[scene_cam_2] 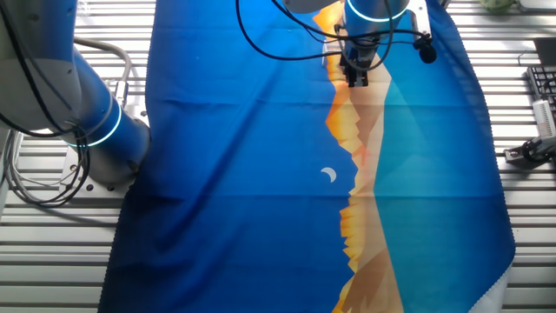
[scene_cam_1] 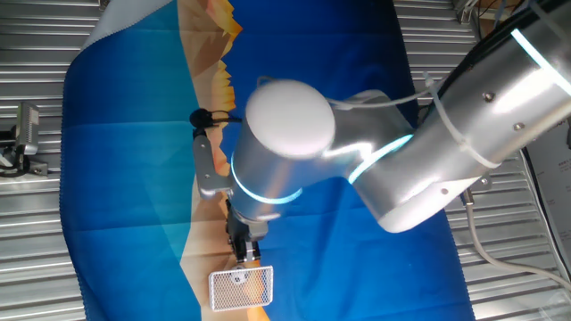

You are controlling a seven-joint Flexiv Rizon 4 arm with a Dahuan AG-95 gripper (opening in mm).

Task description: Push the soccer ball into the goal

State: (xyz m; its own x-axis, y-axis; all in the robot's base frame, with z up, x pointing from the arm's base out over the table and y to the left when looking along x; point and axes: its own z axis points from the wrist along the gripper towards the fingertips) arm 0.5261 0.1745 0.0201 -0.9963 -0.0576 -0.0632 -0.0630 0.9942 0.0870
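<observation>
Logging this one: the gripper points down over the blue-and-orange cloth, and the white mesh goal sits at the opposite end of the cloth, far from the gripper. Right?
Not quite. The gripper does point down over the cloth, but the goal sits right beside it, just past the fingertips. The one fixed view shows this.

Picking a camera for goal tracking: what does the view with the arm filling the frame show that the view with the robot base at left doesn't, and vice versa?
Only the arm-filled view: the goal at the bottom edge, close to the end effector.
Only the base view: the robot base and a white crescent print on the cloth.
Both: the end effector and the blue-and-orange cloth. The soccer ball is not clearly visible in either.
</observation>
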